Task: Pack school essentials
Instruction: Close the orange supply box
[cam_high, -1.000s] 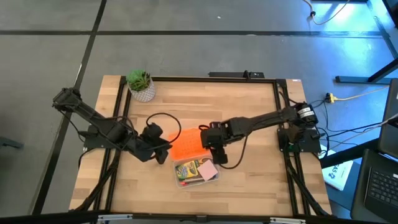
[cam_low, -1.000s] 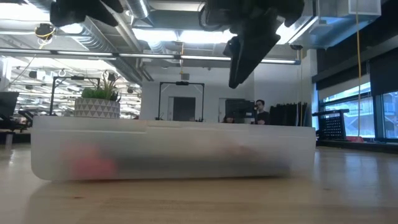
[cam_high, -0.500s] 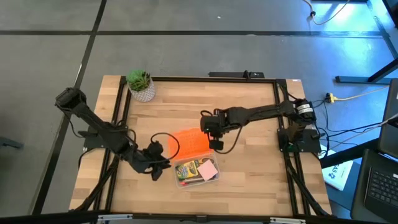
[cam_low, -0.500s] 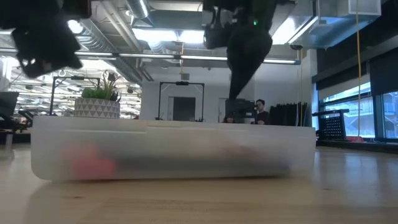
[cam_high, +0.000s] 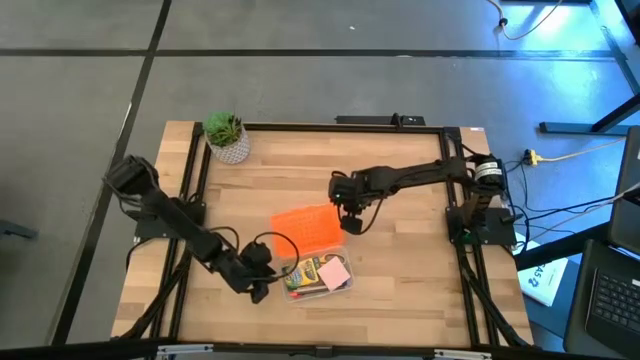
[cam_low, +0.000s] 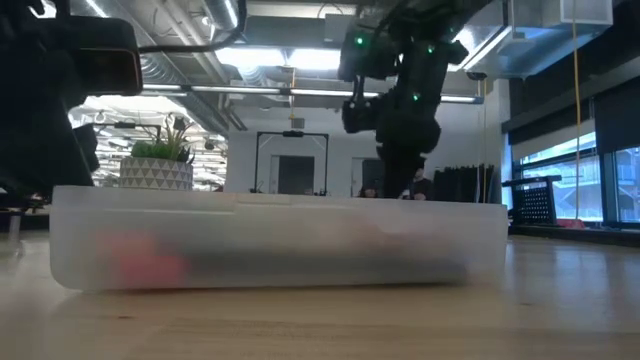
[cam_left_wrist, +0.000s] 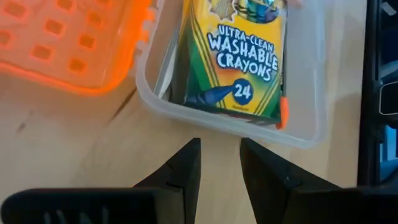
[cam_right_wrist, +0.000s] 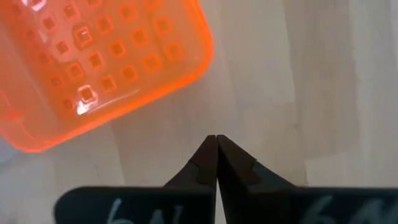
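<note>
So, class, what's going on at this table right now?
Two robot arms are packing school supplies. The clear case sits open near the table's front edge, holding a crayon box and a pink note pad. Its orange perforated lid lies on the wood just behind it. The left gripper hovers at the case's end, fingers slightly apart and empty. The right gripper is shut, holding nothing, beside the lid.

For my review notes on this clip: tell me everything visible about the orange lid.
The orange lid is a translucent plastic rectangle with rounded corners, a raised rim and rows of small square perforations. It lies flat on the wooden table, off the clear case, with one edge against the case's rim. No gripper holds it; the shut right gripper hovers beside its edge.
</note>
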